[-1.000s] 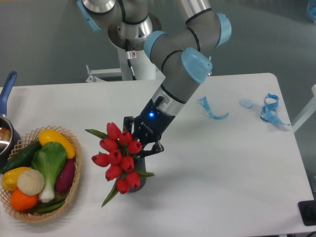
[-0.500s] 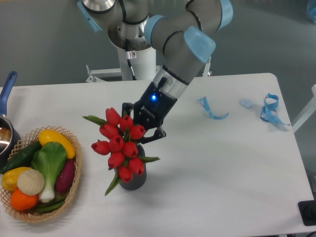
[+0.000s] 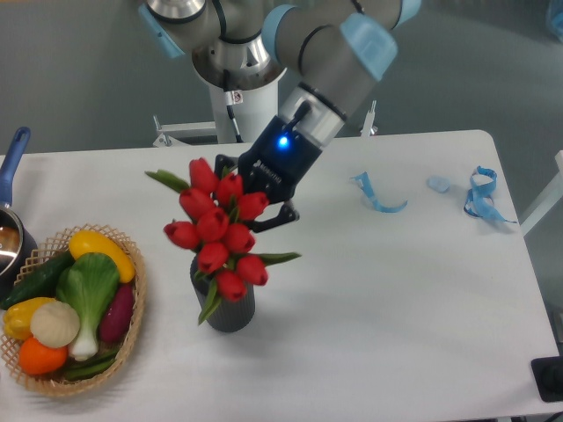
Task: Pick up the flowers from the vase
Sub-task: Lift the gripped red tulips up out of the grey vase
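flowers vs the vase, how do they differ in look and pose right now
The flowers are bright red tulip buds with green leaves; the vase is plain dark grey. The flowers lean, rising well above the rim, while the vase stands upright on the table. The pincer is at the flowers' upper part; nothing grips the vase. Both sit right of the wicker basket.

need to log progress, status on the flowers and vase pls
Gripper shut on flowers, behind the buds. Bouquet raised, lower end at the vase mouth, not clear yet. Vase upright on table. Nothing blocking above.
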You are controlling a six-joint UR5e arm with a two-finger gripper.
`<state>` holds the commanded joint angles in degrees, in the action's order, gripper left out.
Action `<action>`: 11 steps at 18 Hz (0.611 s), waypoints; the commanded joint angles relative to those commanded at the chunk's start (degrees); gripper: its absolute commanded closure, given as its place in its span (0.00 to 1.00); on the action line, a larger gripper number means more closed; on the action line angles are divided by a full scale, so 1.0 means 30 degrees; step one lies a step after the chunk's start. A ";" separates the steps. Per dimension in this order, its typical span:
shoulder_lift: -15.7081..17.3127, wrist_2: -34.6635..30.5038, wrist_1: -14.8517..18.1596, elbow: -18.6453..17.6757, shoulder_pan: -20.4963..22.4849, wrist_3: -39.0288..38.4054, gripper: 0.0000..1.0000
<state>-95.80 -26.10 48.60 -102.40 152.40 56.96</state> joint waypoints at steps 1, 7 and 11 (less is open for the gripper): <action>0.0030 0.0087 0.0000 0.0175 0.0147 -0.0030 0.77; 0.0205 0.0879 0.0029 0.0822 0.1289 -0.0205 0.77; 0.0440 0.0938 0.0029 0.0851 0.1759 -0.0587 0.77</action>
<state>-94.48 -23.29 48.69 -99.84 157.67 55.20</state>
